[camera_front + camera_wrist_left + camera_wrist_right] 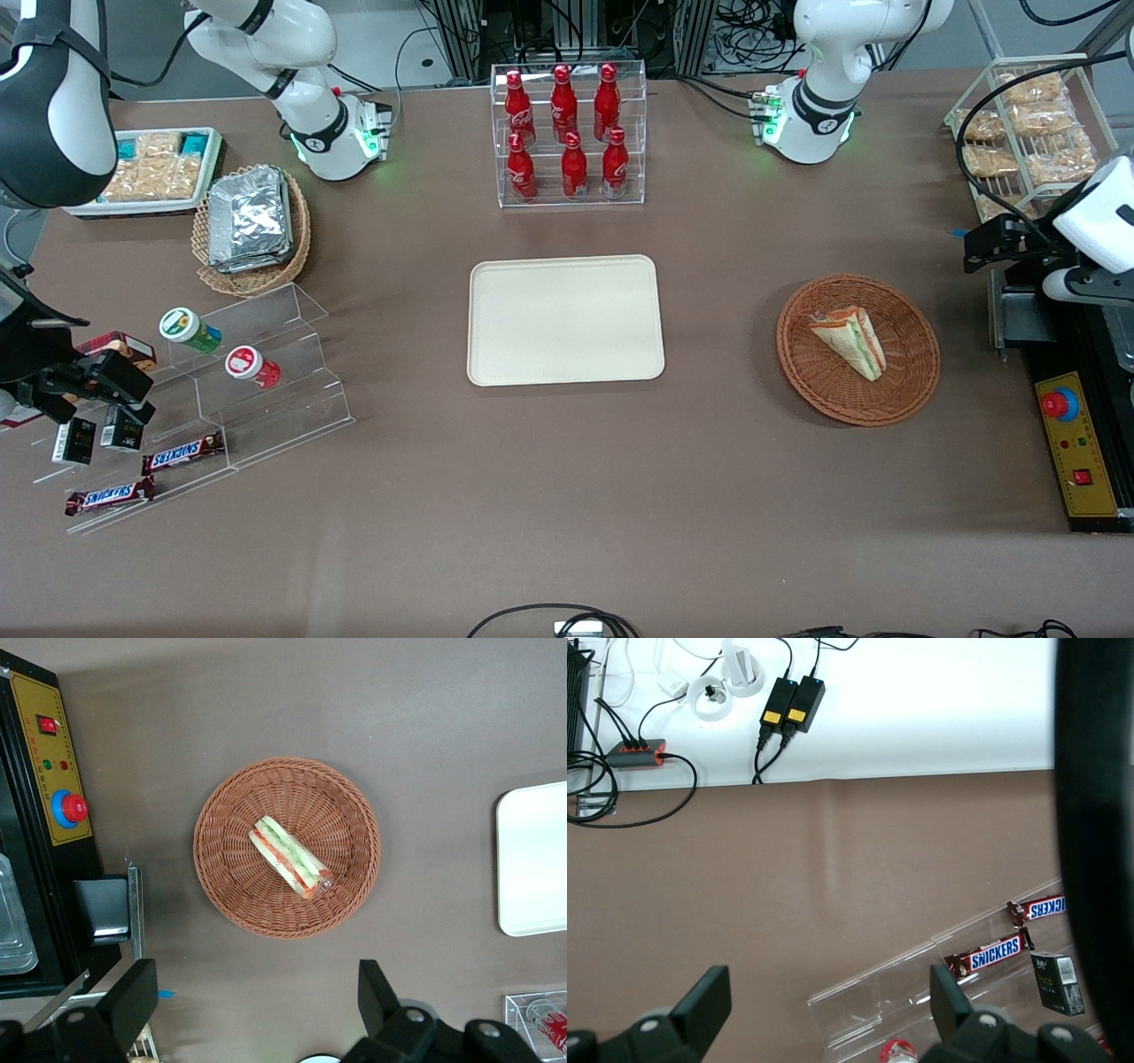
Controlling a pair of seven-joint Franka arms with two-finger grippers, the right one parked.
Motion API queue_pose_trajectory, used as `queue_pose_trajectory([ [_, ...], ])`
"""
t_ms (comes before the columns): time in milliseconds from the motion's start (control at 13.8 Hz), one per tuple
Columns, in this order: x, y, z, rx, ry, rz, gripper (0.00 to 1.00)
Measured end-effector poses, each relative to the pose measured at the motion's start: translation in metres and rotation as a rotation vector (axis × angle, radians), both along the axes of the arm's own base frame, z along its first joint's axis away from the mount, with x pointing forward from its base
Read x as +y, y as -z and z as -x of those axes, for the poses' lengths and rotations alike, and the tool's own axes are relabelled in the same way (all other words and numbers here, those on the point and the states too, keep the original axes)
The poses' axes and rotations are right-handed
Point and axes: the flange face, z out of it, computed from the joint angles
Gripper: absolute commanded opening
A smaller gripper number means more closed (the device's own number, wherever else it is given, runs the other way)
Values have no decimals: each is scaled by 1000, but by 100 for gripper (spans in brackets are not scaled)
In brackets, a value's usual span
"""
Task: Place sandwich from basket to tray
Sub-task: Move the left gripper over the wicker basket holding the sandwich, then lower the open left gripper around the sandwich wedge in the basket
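Front view, read from the parked arm's end of the table toward the working arm's. The cream tray (pixel 565 320) lies bare at the table's centre, nearer the camera than a clear rack of red cola bottles (pixel 568 131). Well apart from it, toward the working arm's end, sits the reddish-brown wicker basket (pixel 858 348). In it lies the sandwich (pixel 851 340), a triangular wedge of white bread in clear wrap, resting on its side; its cut edge shows green and red-orange filling layers. Toward the table's edge hangs the left gripper (pixel 979 248), beside the basket and clear of it. In the wrist view the two fingers (pixel 135 997) stand wide apart with nothing between them, and the sandwich (pixel 290 855) lies in the basket (pixel 232 815) apart from them.

Step in hand, as judged: the approach, before any grasp; nothing has reached the tray. The next move calls for bringing the gripper over the basket, descending, and closing across the wedge's flat bread faces gently, since soft bread in slippery wrap may deform or slide.
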Motion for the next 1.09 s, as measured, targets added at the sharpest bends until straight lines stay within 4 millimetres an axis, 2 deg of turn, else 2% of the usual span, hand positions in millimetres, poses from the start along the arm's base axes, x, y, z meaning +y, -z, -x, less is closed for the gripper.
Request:
queue_pose_trajectory([
  [363,0,3,-2,4,-4,0,100],
  [508,0,13,-5,13,-55,-5,100],
  [581,0,25,-8,16,-89,-8,100],
  [798,-1,80,-11,38,-154,-16,100],
  [1089,-4,139,8,12,-271,-29,100],
])
